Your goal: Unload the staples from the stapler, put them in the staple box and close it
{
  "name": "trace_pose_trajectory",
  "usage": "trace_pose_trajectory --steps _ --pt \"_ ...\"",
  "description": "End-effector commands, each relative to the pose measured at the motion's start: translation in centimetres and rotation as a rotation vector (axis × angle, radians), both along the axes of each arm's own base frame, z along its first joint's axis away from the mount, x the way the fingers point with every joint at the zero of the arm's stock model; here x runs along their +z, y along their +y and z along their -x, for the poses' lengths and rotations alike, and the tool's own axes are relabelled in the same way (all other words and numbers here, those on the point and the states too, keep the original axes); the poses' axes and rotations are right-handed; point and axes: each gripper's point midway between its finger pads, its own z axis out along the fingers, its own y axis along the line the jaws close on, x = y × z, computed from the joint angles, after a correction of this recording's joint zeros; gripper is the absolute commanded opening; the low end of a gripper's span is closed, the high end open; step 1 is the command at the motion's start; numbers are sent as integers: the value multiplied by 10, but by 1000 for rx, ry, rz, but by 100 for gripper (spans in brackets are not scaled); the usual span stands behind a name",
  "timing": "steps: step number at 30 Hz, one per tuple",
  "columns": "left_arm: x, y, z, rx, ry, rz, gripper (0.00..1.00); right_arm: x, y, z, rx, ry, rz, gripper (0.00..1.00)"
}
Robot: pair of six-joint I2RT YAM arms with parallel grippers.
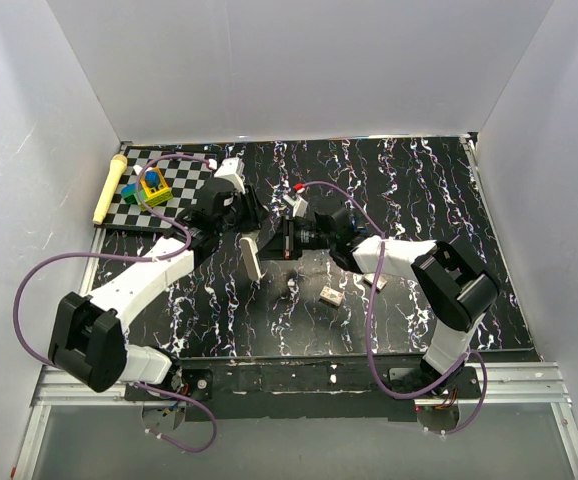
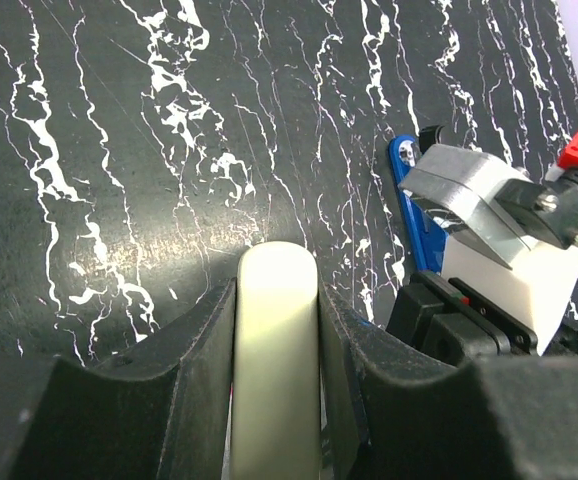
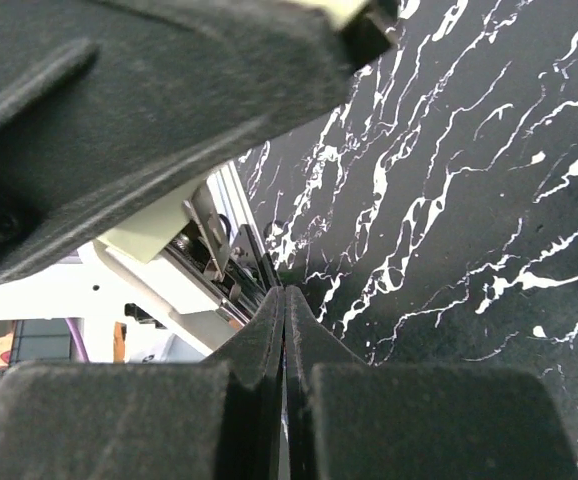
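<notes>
Your black, white-veined desk (image 1: 419,180) carries everything here, with a checkered board (image 1: 184,185) lying at its far left corner. Your left arm (image 1: 139,280) and right arm (image 1: 409,255) both reach in and meet near the middle of the desk. Your left pincer (image 2: 276,295) is clamped on the cream stapler (image 1: 252,255), one finger against each long side of the bar, whose rounded end pokes out past the fingertips. Your right pincer (image 3: 285,300) is fully closed, its two fingers pressed flat together with nothing visible between them. Its tips sit right at the stapler's cream body and exposed metal parts, though you cannot tell whether they touch. Small pale boxes show on the desk, just on the near side of the two pincers and apart from the stapler.
</notes>
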Motion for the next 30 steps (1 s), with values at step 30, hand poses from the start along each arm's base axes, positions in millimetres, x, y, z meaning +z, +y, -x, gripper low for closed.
trace_pose_trajectory --steps 30 --pt "113 23 42 -39 -271 89 0 54 -39 73 144 -282 207 1"
